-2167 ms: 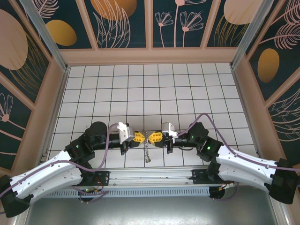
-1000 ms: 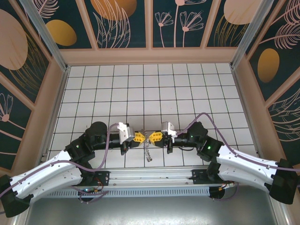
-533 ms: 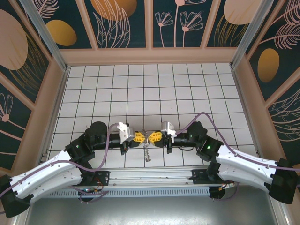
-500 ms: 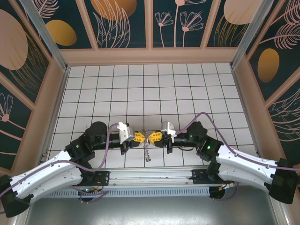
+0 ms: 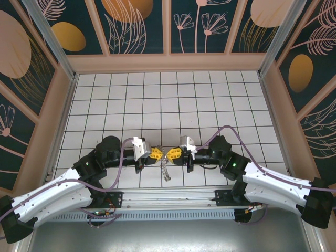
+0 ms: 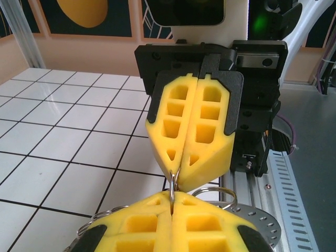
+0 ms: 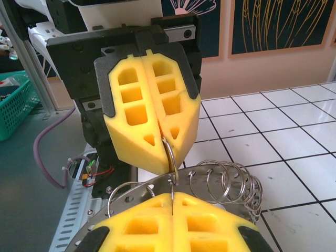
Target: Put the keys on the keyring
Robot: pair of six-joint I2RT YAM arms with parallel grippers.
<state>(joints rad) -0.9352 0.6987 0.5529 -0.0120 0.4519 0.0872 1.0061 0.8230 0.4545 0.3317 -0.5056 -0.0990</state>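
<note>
The left arm (image 5: pixel 58 194) and the right arm (image 5: pixel 273 184) both reach from the near corners toward the middle, almost as mirror images. Each one bends at a dark elbow, and from there its forearm lies low and level above the counter, pointing inward. The left wrist (image 5: pixel 139 149) faces right and the right wrist (image 5: pixel 187 144) faces left. The left tool (image 5: pixel 159 154) and the right tool (image 5: pixel 171 153) meet tip to tip, touching or nearly touching. On each tool the 2 yellow fingers are pressed fully together, with no gap along the seam. In each wrist view the opposite tool stands upright with its tip pointing down at the camera's own tool.
</note>
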